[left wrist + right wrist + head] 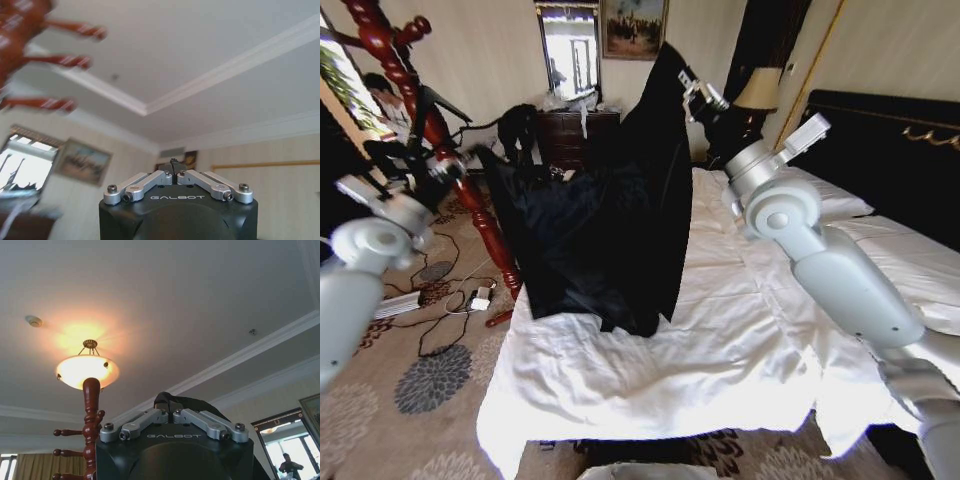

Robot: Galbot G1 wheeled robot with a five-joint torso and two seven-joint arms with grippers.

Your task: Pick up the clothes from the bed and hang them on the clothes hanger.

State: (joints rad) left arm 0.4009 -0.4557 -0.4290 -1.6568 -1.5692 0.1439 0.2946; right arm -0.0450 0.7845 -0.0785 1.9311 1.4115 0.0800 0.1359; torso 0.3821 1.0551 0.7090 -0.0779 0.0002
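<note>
Clothes [610, 230], 1 black garment, clamped betw. 2 pincers, left [460, 165] + right [692, 92], above bed [720, 340].

Left tool [175, 174] fingers together w/ dark scrap, clothes hanger [30, 45] pegs blurred, ceiling

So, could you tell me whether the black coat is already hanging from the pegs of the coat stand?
No, the black coat hangs between the left gripper and right gripper.

The clothes hanger [20, 30] is blurred with 3 smeared pegs, its pole cut off at the edge.
</note>
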